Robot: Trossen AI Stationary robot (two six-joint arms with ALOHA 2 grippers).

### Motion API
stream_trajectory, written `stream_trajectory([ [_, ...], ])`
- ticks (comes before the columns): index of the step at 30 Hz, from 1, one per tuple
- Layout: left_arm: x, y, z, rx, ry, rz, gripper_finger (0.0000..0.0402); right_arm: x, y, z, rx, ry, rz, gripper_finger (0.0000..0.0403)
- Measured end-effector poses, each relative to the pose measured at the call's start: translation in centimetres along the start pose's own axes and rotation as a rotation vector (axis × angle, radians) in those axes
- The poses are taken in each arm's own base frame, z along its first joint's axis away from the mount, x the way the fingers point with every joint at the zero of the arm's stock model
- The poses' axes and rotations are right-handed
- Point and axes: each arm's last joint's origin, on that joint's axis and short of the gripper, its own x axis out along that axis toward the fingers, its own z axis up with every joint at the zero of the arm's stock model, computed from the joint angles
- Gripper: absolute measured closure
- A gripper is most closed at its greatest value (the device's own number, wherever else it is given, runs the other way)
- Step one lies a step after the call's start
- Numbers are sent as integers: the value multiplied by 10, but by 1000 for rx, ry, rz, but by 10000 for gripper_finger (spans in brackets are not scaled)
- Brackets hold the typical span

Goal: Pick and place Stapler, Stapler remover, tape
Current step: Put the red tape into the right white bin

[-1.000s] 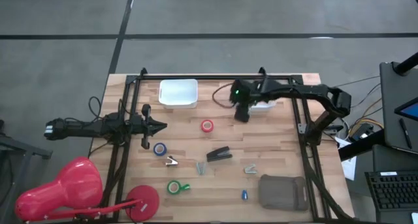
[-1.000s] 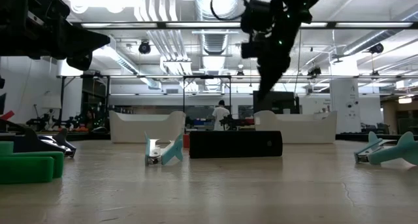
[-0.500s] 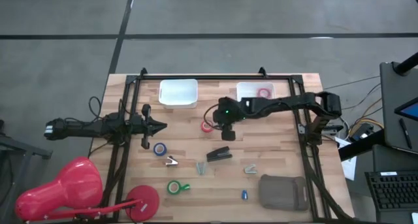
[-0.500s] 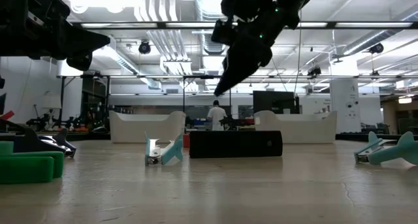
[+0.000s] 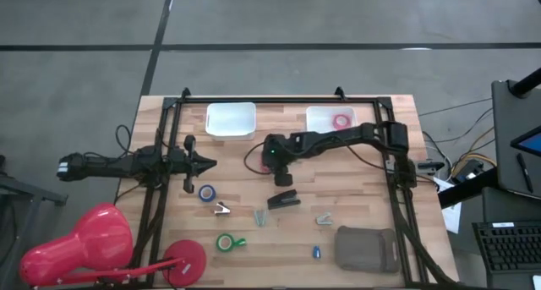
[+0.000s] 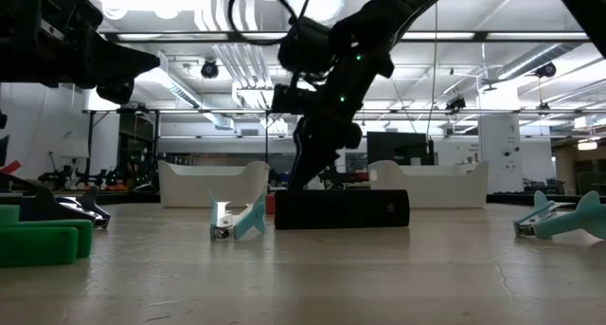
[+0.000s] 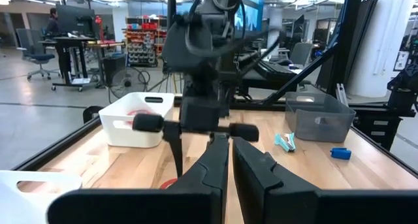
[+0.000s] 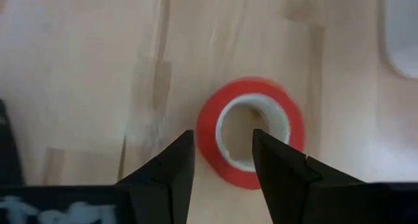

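Two white bins (image 5: 231, 119) on wooden table (image 5: 363, 205), open-ceilinged workshop beyond.

The stapler (image 5: 284, 199) is a small black wedge lying flat near the middle of the bench (image 5: 363, 214), slightly angled; in the low view it shows as a long dark bar (image 6: 342, 209). A red tape roll (image 8: 251, 130) with a pale core lies flat on the wood just above it. Another red roll (image 5: 341, 120) sits in the right white bin (image 5: 317, 115). A blue roll (image 5: 207, 193) lies to the stapler's left, and a green roll (image 5: 226, 242) lies nearer the front edge.
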Motion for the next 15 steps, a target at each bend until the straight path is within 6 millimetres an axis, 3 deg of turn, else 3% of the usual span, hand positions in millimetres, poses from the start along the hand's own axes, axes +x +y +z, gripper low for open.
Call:
stream_trajectory([
  [7,0,0,-2,1,15,0,374,18,0,-1,-11,50,13,250],
  [15,0,0,-2,1,20,0,374,16,0,-1,-9,61,15,313],
])
